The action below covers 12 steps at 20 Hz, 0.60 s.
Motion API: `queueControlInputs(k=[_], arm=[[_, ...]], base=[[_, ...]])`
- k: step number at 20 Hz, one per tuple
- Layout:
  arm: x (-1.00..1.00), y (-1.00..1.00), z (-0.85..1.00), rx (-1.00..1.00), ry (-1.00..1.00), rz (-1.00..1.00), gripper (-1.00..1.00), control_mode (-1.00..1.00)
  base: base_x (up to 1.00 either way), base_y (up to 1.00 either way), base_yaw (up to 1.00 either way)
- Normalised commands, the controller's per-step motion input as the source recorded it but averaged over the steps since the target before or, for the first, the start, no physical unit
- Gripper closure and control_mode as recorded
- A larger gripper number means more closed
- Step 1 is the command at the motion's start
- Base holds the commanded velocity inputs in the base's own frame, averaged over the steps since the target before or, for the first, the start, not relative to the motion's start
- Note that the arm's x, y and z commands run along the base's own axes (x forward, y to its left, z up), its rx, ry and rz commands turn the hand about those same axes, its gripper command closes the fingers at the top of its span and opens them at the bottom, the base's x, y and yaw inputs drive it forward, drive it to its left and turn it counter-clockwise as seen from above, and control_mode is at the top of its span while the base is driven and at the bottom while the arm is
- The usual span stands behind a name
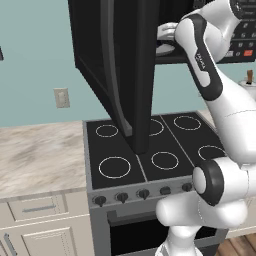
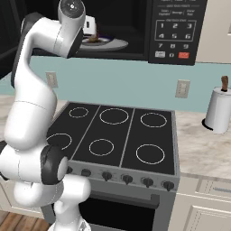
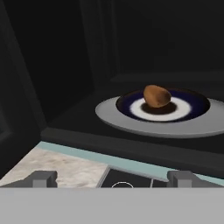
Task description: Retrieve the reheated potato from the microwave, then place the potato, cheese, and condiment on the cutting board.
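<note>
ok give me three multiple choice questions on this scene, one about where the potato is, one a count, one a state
1. Where is the potato?
A. on a plate inside the microwave
B. on a stovetop burner
C. on the counter beside the paper towel roll

2. How many ring burners does the stovetop show?
A. four
B. six
C. two

3. What state is the microwave door in?
A. shut
B. removed and lying on the counter
C. swung open

Answers:
1. A, the hand view shows the brown potato sitting on the plate within the dark cavity.
2. B, the right base view shows two rows of three white rings.
3. C, the left base view shows the door standing out over the stovetop, cavity exposed.
</note>
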Motion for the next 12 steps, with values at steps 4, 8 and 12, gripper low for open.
queueControlInputs(k=[4, 8, 12], arm=[[0.32, 0.08, 0.0, -0.01, 0.0, -0.01, -1.0, -1.0], [0.37, 0.05, 0.0, -0.06, 0.0, -0.01, -1.0, -1.0], [0.41, 0.0, 0.0, -0.06, 0.0, -0.02, -1.0, -1.0]], base=[[0.0, 0.0, 0.0], [0.0, 0.0, 0.0], [0.0, 0.0, 0.0]])
